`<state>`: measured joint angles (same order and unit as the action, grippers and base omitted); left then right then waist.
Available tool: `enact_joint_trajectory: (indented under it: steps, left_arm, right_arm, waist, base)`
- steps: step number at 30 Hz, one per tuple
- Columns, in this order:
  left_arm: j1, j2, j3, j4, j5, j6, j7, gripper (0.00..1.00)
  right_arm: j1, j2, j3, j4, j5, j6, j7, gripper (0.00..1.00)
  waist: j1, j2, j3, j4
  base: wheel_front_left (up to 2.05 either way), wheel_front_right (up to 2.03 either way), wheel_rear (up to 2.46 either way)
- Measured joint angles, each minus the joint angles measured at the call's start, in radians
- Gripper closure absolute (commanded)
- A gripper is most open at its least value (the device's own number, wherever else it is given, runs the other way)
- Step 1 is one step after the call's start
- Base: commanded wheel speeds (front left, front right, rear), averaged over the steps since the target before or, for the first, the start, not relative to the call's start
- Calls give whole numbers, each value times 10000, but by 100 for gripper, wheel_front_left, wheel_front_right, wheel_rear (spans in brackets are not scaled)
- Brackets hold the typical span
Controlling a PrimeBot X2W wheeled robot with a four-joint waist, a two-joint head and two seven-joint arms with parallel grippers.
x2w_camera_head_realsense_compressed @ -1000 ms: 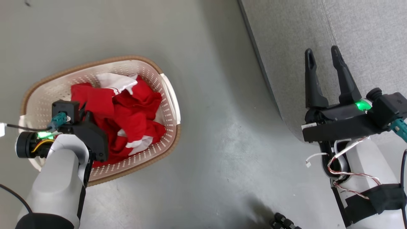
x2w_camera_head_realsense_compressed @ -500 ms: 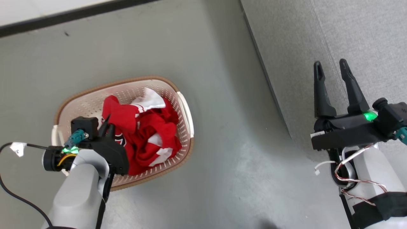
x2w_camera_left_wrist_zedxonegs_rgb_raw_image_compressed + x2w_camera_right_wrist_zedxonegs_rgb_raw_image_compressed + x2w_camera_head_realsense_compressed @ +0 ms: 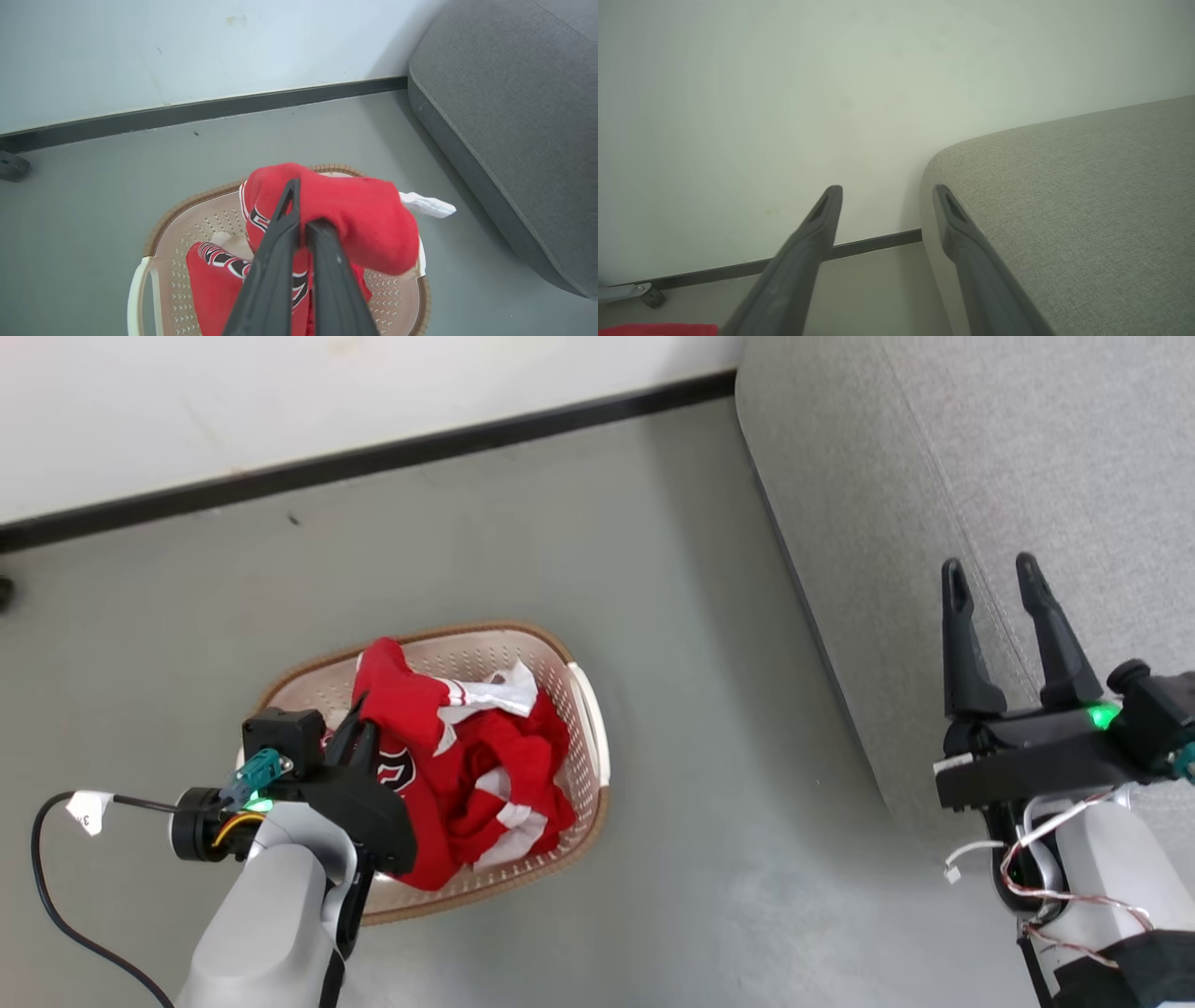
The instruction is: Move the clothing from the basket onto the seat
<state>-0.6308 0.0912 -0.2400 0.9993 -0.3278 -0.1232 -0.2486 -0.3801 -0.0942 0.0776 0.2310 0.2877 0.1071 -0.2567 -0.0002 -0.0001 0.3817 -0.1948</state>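
The cream basket (image 3: 590, 709) (image 3: 161, 228) with a brown rim stands on the grey floor, holding the red clothing (image 3: 485, 775). My left gripper (image 3: 359, 733) (image 3: 303, 210) is shut on a fold of the red clothing (image 3: 355, 219), which is drawn up above the basket; black and white lettering shows on it. My right gripper (image 3: 991, 577) (image 3: 887, 193) is open with nothing between its fingers, hovering over the edge of the grey seat (image 3: 1027, 457) (image 3: 1087, 196) (image 3: 509, 107).
A white wall with a dark baseboard (image 3: 373, 457) (image 3: 210, 107) runs behind the basket. A small caster-like object (image 3: 11, 165) (image 3: 644, 294) sits by the baseboard on the left. Grey floor (image 3: 709, 784) lies between basket and seat.
The head camera has tilted up, bringing the wall into view. My left gripper has lifted, pulling a red garment up out of the pile. The right gripper stays open.
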Motion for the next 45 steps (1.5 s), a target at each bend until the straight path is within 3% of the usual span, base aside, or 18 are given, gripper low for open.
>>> enact_joint_trajectory:
  steps: [31,45]
  left_arm:
    - [1754,-249,-132,-3835,-495,-6,-8,100]
    - [1814,-81,-794,-5264,-466,-15,222,100]
  right_arm:
    - [2005,-79,198,349,33,132,0,0]
    - [2278,-518,1110,12,219,161,0,0]
  waist:
    - [0,0,-3233,942]
    - [2,1,-3670,1191]
  base:
    - [0,0,0]
    - [0,0,0]
